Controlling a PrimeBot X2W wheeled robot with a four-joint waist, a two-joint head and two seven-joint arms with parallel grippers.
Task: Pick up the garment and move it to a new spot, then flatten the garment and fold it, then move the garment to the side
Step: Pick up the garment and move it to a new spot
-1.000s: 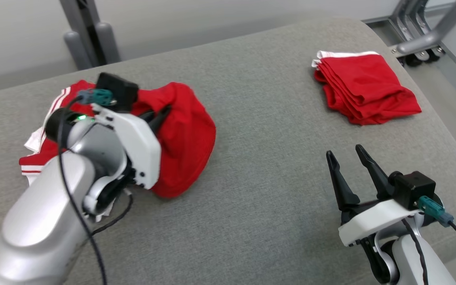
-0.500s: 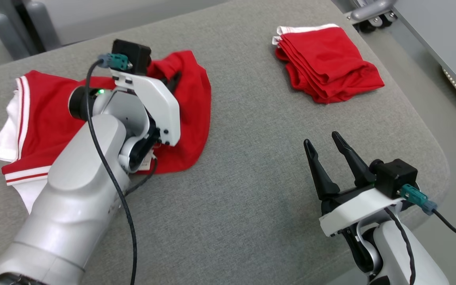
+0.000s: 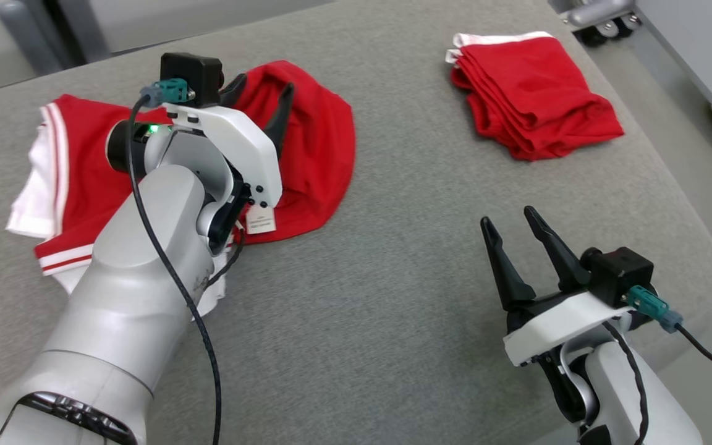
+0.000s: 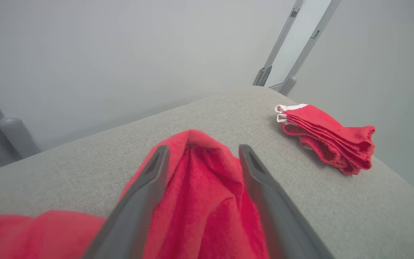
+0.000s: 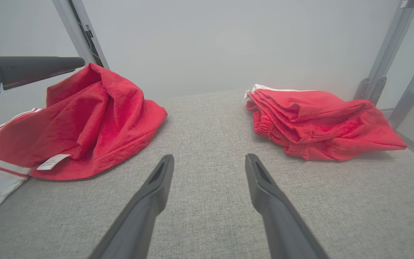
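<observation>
My left tool [image 3: 264, 83] and right tool [image 3: 507, 216] stand wide open, empty. Under the left lies the crumpled red-and-white cloth garment [image 3: 316, 154]; flattening, folding, moving aside seem not done.

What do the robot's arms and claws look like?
The left gripper and right gripper each have two long, pointed dark fingers on a white plate, with a black box, teal plug and black cable. The arms are rounded silver.

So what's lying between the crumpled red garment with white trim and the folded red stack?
Nothing but bare grey woven tabletop between the crumpled red garment and the folded red stack, clear in the head view.
</observation>
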